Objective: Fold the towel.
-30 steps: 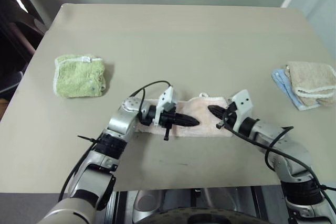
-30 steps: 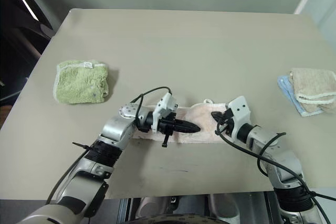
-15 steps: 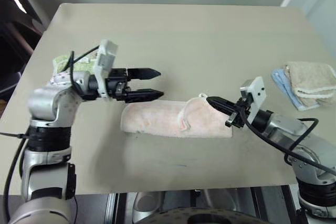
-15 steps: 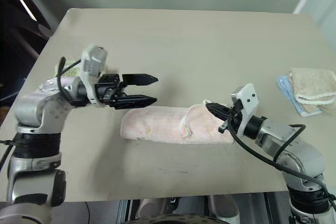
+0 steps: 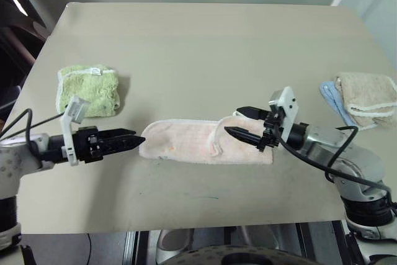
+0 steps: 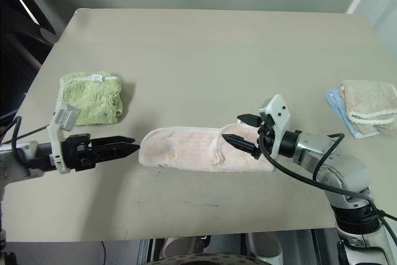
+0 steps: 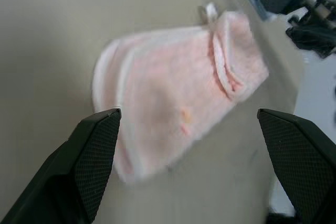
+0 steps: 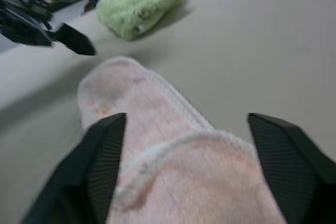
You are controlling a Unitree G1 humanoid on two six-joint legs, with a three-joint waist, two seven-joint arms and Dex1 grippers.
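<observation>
The wide beige table carried everything, and across its near middle lay the pale pink terry towel with white trimmed edge, folded into a long narrow band with one end doubled over as a flap. To its far left sat the small green terry towel; at the right edge, the stacked beige and blue cloths. The left gripper hovered just off the towel's left end, fingers spread and empty; the right gripper hung over the towel's right end, fingers likewise parted, holding nothing. The risk from here, I judged: the loose flap could slip or spring open, or a finger could snag the white loop and drag the band crooked. No brand or writing was readable.
</observation>
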